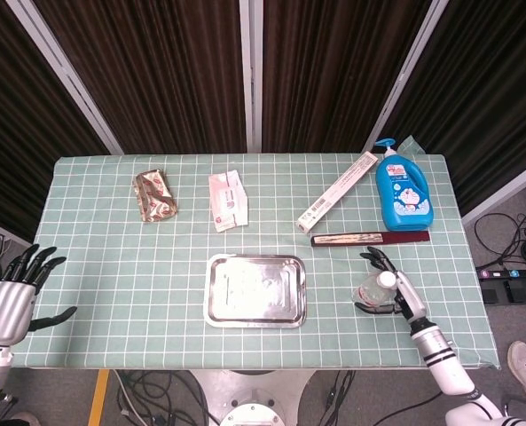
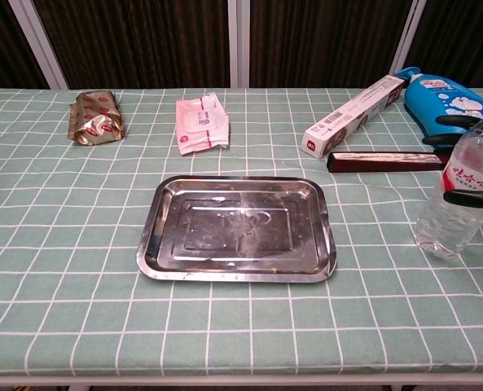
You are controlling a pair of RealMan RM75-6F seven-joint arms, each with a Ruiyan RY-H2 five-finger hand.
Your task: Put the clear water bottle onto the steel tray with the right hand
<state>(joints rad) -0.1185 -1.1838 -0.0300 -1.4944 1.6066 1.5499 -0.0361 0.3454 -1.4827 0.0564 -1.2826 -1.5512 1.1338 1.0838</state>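
Observation:
The clear water bottle (image 1: pixel 374 292) with a red label stands upright on the green checked cloth, to the right of the empty steel tray (image 1: pixel 218 306). My right hand (image 1: pixel 394 289) has come in from the right, and its spread fingers reach around the bottle without closing on it. In the chest view the bottle (image 2: pixel 463 191) is at the right edge, with dark fingertips (image 2: pixel 467 197) in front of it and behind its neck; the tray (image 2: pixel 153 236) lies at centre. My left hand (image 1: pixel 16 297) hangs open off the table's left edge.
Behind the bottle lie a dark red flat case (image 1: pixel 370 238), a blue detergent bottle (image 1: pixel 403 188) and a long white box (image 1: pixel 338 191). A pink wipes pack (image 1: pixel 228 201) and a gold snack packet (image 1: pixel 155 195) sit at the back left.

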